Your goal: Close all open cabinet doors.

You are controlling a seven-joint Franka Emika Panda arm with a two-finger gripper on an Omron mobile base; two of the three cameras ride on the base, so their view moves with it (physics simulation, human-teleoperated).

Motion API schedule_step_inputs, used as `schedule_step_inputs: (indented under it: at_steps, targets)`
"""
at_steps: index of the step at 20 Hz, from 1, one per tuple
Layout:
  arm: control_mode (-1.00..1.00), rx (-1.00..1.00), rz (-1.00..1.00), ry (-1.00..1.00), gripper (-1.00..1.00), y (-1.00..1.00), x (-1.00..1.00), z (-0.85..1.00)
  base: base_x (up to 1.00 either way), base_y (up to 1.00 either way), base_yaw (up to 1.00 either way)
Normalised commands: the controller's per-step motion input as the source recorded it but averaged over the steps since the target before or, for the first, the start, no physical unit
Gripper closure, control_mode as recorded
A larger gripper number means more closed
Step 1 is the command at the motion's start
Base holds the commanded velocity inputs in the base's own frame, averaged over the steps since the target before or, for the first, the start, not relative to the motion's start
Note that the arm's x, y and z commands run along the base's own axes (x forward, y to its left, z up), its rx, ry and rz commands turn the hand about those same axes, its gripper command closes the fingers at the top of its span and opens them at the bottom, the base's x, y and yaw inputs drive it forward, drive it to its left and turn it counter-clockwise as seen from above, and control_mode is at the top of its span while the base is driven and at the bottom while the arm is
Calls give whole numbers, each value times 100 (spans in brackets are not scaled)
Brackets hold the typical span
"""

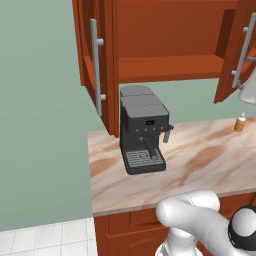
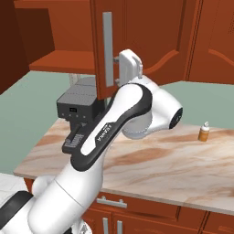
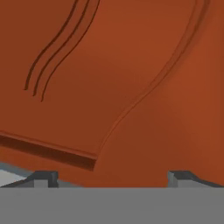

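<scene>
Looking over the marble counter (image 1: 200, 165) from the left base view, two cabinet doors are standing open above a dark coffee machine (image 1: 142, 130) — the left door (image 1: 95, 60) swung out edge-on, the right door (image 1: 240, 50) angled outward, the shelf between them exposed. From the right base view, the white arm is reaching up beside the right door's silver handle (image 2: 107, 48), the hand lying just next to it. In the hand view, the gripper (image 3: 113, 178) is facing carved red-brown panel at very close range, fingertips (image 3: 43, 178) spread apart, gripping nothing. Judging from this, pushing flat on the panel near the handle edge — steadily, along the hinge arc — is looking best
</scene>
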Motion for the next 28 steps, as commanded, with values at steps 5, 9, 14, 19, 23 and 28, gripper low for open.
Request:
schedule_step_inputs:
  at_steps: [5, 9, 14, 19, 23, 28]
  targets:
    - [-100, 0, 0, 0, -100, 13, 36, -7, 0, 0, 0]
    - [-100, 0, 0, 0, -100, 16, 46, -10, 0, 0, 0]
    - [-100, 0, 0, 0, -100, 17, 49, -8, 0, 0, 0]
    - [-100, 0, 0, 0, -100, 15, 55, -7, 0, 0, 0]
    - [-100, 0, 0, 0, -100, 15, 53, -8, 0, 0, 0]
    - [-100, 0, 0, 0, -100, 15, 60, -9, 0, 0, 0]
